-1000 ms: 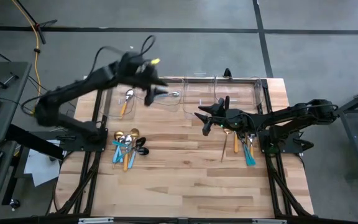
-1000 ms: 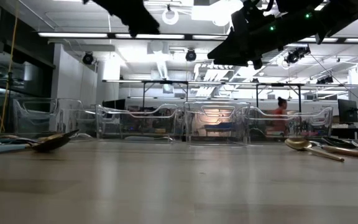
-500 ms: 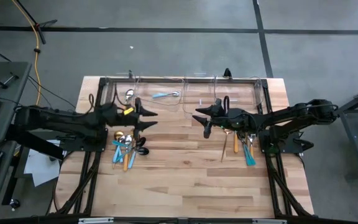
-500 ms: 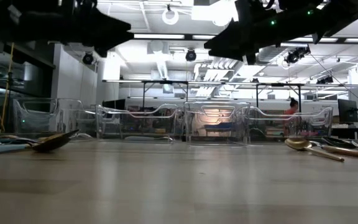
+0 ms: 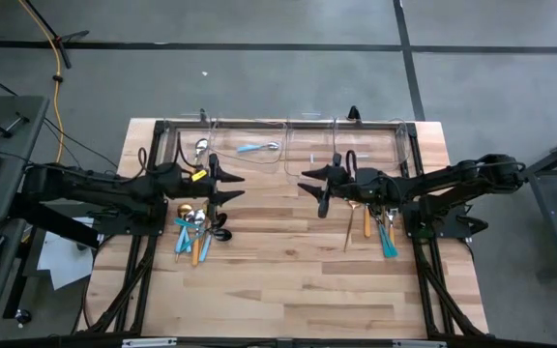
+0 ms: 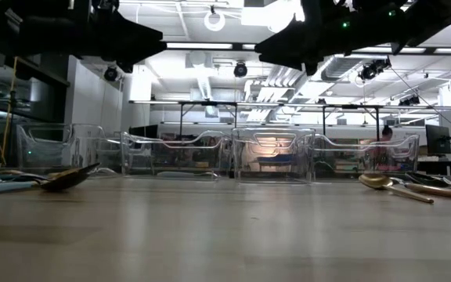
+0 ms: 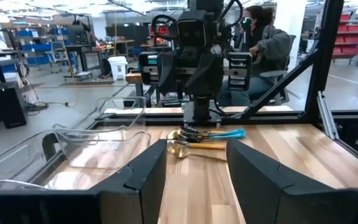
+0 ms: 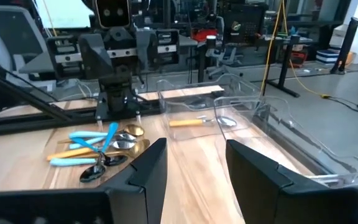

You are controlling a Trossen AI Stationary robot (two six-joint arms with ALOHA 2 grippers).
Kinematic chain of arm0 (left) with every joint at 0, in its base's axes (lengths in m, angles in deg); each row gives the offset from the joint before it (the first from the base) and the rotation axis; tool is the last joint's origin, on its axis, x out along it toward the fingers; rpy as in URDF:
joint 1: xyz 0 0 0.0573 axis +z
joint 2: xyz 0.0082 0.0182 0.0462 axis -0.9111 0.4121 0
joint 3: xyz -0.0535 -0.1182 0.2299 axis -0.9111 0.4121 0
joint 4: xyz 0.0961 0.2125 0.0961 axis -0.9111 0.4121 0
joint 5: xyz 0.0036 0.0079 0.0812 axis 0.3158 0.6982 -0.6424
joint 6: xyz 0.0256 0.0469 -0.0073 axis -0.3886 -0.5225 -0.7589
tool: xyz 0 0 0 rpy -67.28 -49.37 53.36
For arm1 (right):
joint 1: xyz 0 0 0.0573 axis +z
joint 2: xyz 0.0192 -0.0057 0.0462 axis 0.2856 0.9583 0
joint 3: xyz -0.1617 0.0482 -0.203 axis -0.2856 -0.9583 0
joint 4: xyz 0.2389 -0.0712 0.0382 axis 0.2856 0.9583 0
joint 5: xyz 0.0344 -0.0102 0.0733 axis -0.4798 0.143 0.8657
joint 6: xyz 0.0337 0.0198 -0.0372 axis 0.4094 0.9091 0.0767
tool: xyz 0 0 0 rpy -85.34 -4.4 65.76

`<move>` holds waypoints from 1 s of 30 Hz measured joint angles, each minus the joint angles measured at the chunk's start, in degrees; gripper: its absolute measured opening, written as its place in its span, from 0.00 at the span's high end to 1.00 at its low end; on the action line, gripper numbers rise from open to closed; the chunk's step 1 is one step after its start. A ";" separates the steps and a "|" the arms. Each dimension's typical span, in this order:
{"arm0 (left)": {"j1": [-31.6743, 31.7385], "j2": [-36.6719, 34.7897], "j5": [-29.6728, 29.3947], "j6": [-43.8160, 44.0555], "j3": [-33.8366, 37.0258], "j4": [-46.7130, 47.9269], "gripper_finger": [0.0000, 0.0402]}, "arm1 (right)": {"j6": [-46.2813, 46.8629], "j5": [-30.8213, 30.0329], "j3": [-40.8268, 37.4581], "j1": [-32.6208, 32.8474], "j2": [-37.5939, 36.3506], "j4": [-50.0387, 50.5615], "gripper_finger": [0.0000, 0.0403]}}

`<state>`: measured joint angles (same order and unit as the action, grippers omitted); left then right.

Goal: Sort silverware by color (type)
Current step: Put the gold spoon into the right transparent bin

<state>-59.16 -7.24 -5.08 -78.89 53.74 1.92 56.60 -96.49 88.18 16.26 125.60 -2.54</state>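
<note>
Now both grippers hover empty, fingers apart: the left gripper (image 5: 232,184) high up near one silverware pile (image 5: 199,226), the right gripper (image 5: 310,184) beside another pile (image 5: 375,220). Two spoons (image 5: 230,148) lie in the bins (image 5: 288,145).
</note>
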 joint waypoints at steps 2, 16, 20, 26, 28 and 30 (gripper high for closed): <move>0.00 -0.01 0.00 0.01 0.00 -0.24 0.61 | -0.03 0.19 0.00 0.00 0.01 0.71 0.63; 0.02 -0.01 -0.17 -0.94 0.00 -0.45 0.61 | 4.47 0.81 0.00 0.00 0.02 1.86 0.63; 0.02 -0.01 -0.22 -0.93 0.00 -0.45 0.61 | 5.11 0.79 0.00 0.00 0.02 2.49 0.63; 0.02 -0.01 -0.22 -0.97 0.00 -0.45 0.61 | 5.44 0.79 0.00 0.00 0.02 2.74 0.63; 0.02 -0.01 -0.22 -0.95 0.00 -0.45 0.61 | 5.43 0.79 0.00 0.00 0.02 2.73 0.63; 0.02 -0.01 -0.22 -0.97 0.00 -0.45 0.61 | 5.44 0.79 0.00 0.00 0.02 2.73 0.63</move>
<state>-59.14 -7.25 -5.30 -79.85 53.74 1.47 62.03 -95.71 88.18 16.26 125.62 0.20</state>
